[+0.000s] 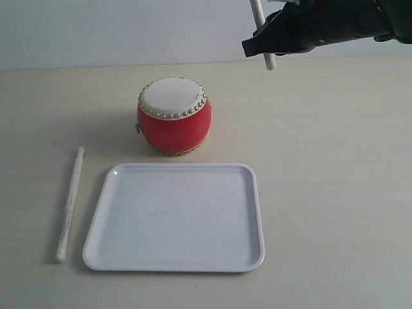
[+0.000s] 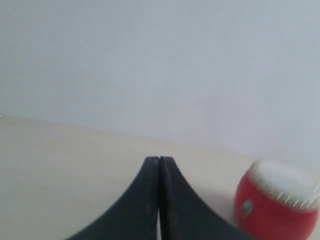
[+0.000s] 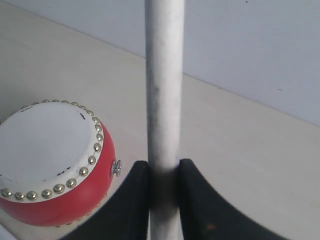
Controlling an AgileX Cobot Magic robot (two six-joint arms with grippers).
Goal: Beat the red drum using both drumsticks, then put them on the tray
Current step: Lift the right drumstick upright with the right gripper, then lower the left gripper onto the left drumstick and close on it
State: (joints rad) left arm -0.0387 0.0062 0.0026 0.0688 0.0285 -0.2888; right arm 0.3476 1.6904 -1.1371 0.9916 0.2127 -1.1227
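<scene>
Left gripper [image 2: 159,161] first: jaws pressed flat together, nothing between them. Over on the table [image 1: 335,193], a loose drumstick [image 1: 71,203] lies along the left side, just beside the tray [image 1: 180,219], which sits toward the front edge. The red drum [image 1: 174,116] stands upright just behind the tray's back rim — and up at the back right, the right gripper [image 1: 256,46] is clamped narrowly on the other drumstick [image 1: 270,61].
</scene>
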